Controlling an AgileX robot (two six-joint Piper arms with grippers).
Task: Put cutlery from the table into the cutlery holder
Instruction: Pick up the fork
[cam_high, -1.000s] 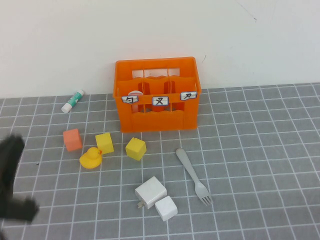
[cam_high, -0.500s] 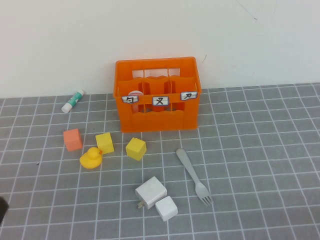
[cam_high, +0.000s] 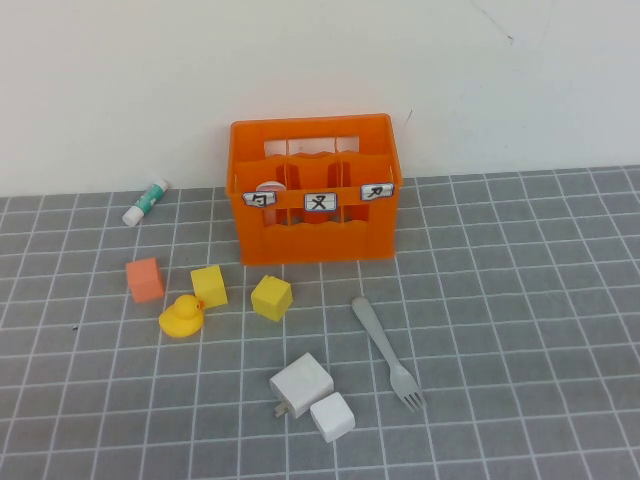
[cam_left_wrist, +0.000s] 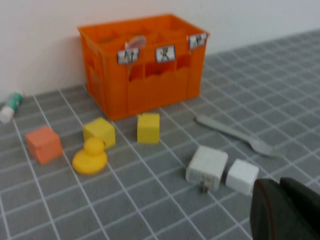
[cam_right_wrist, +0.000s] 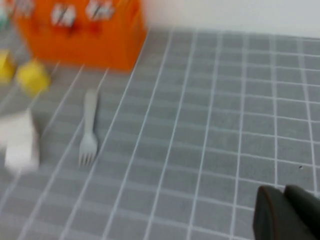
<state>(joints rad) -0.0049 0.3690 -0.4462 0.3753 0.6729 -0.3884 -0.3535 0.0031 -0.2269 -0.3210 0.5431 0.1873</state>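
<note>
The grey fork lies flat on the grey gridded table, in front of the orange cutlery holder, tines toward me. A pale pink piece, the spoon, shows inside the holder's left compartment. Neither arm shows in the high view. My left gripper is shut and empty, high over the table near the white chargers. It sees the fork and the holder. My right gripper is shut and empty, off to the right of the fork and the holder.
Two white charger blocks lie left of the fork. Two yellow cubes, an orange cube and a yellow duck sit left of the holder's front. A white tube lies by the back wall.
My left arm, dark at the high view's lower left a second ago, has drawn back out of that view. The fork and the other things have not moved.
</note>
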